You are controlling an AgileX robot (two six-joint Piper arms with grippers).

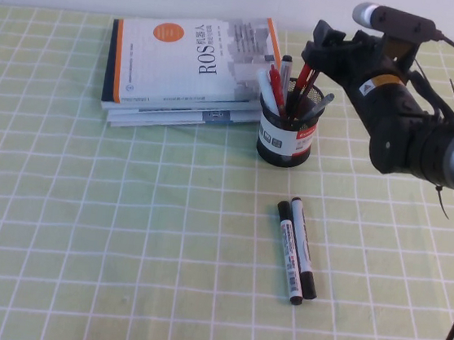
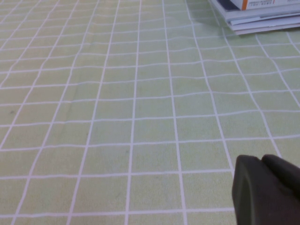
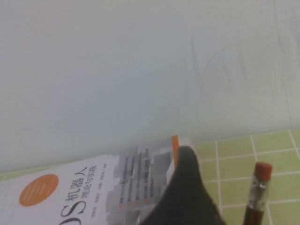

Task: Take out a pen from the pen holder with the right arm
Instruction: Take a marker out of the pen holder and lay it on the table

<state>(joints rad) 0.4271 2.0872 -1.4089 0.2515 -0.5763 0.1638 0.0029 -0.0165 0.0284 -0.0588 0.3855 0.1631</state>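
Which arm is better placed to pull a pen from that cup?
Right. The right gripper is open at the tops of the pens in the pen holder; the left gripper is over bare tablecloth.

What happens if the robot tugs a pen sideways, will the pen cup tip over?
Maybe. The pen holder looks like light mesh, with long pens leaning out, so a sideways tug could tip it. Pulling straight up seems safer. The right gripper hovers open above it; the left gripper sits low over the tablecloth.
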